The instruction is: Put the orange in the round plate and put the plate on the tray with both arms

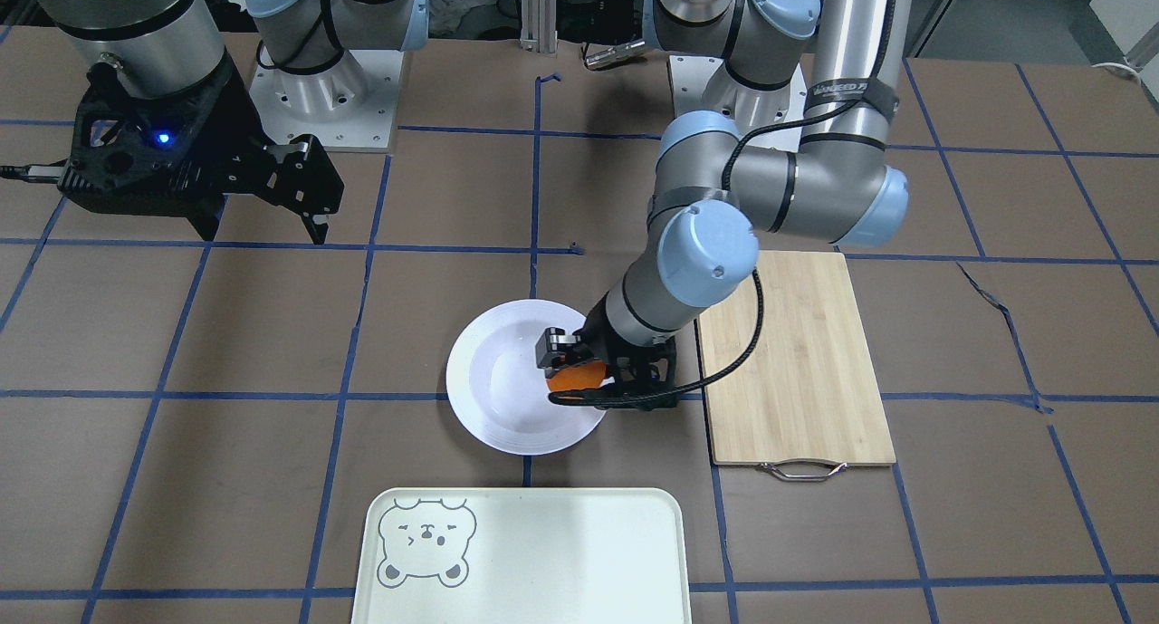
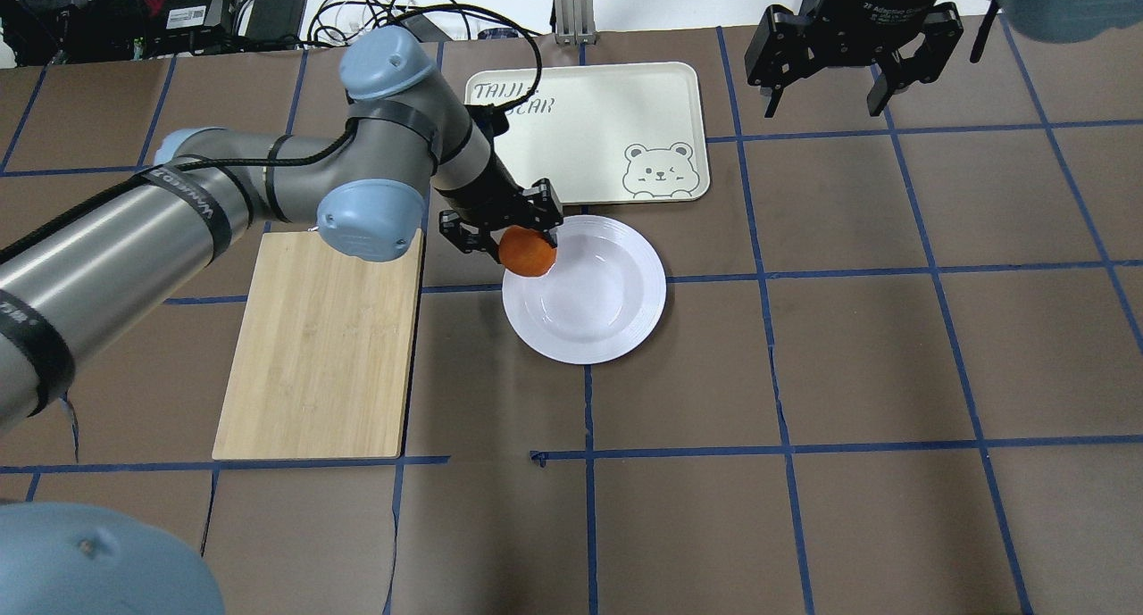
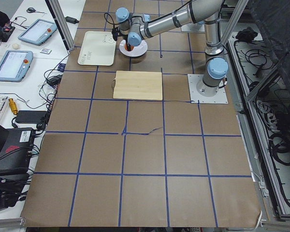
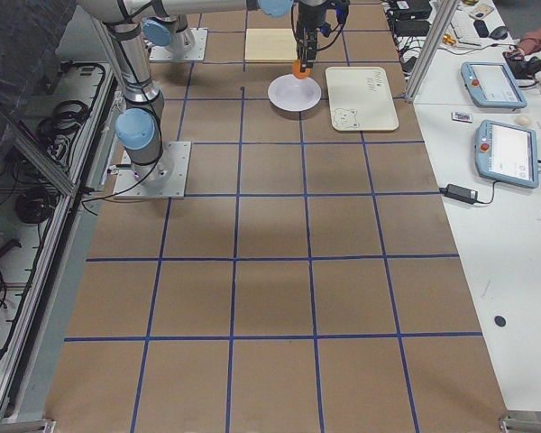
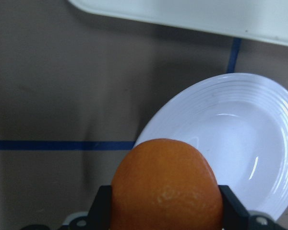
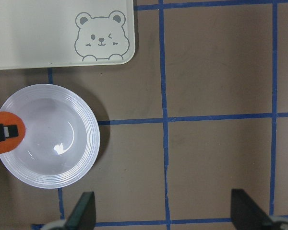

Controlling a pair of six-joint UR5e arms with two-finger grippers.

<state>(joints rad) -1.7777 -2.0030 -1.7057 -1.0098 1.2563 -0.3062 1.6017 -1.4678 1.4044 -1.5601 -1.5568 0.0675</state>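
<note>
My left gripper (image 2: pixel 522 240) is shut on the orange (image 2: pixel 527 252) and holds it just above the rim of the round plate (image 2: pixel 607 307), on the side nearest the bamboo board. In the left wrist view the orange (image 5: pixel 167 184) fills the space between the two black fingers, with the white plate (image 5: pixel 240 139) beyond it. The plate (image 1: pixel 507 379) stands on the table, its centre bare. The cream tray (image 2: pixel 607 115) with the bear drawing lies just past the plate. My right gripper (image 2: pixel 826 102) hangs open, high over the far right of the table, holding nothing.
A bamboo cutting board (image 2: pixel 326 347) with a metal handle (image 1: pixel 804 469) lies flat beside the plate, under my left arm's elbow. Blue tape lines cross the brown table. Tablets and cables sit on side benches beyond the table edge.
</note>
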